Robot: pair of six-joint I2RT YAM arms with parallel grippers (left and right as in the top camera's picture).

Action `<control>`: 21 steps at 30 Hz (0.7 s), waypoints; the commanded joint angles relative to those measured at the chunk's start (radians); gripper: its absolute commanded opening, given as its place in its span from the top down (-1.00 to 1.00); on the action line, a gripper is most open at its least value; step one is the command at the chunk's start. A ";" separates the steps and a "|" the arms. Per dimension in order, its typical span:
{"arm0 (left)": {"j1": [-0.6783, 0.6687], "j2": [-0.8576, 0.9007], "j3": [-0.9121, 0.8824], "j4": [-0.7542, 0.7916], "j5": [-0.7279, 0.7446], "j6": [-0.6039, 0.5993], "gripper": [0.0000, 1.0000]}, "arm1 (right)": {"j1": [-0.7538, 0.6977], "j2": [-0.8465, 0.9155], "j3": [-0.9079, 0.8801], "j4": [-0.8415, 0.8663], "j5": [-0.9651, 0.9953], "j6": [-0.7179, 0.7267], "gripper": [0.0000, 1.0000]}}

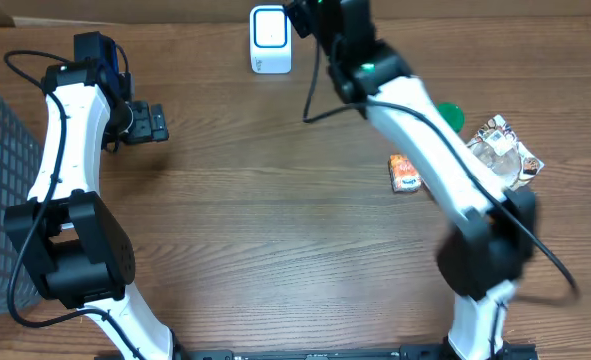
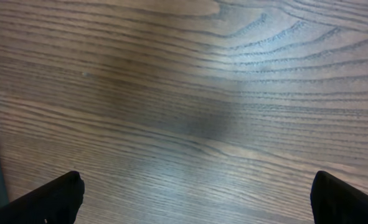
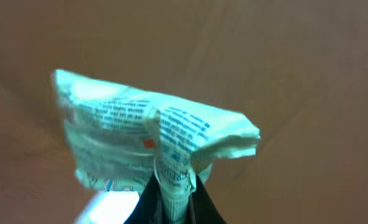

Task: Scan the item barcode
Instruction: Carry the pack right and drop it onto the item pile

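Packet [image 3: 127, 130], pale green-white with blue print, is held in the right gripper [image 3: 174, 186]. The two dark fingers [image 3: 147, 200] are pressed together on a narrow flap at its lower edge, and the rest of the crumpled body fans out above and to the left of the fingertips. From overhead the right gripper [image 1: 303, 18] sits just right of the white scanner [image 1: 270, 40] at the far edge of the wooden table [image 1: 275, 240]; the packet itself cannot be made out in that view. The left gripper [image 2: 196, 199] is well left of the scanner, fingers [image 2: 53, 199] spread wide over bare wood, holding nothing. An orange packet [image 1: 405, 173] and a crinkly wrapped item [image 1: 505, 150] lie right of the scanner, nearer the robot.
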 commanded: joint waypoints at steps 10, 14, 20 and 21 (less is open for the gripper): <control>0.005 0.003 -0.003 0.001 -0.001 0.022 -0.99 | -0.085 -0.399 0.016 -0.850 -0.169 0.615 0.92; 0.005 0.003 -0.003 0.001 -0.001 0.022 -1.00 | -0.156 -0.406 0.014 -1.026 -0.163 0.695 0.92; 0.005 0.003 -0.003 0.001 -0.001 0.022 -1.00 | -0.342 -0.366 -0.092 -1.231 -0.135 0.748 0.92; 0.005 0.003 -0.003 0.001 -0.001 0.022 -1.00 | -0.374 -0.361 -0.138 -1.232 -0.135 0.748 0.92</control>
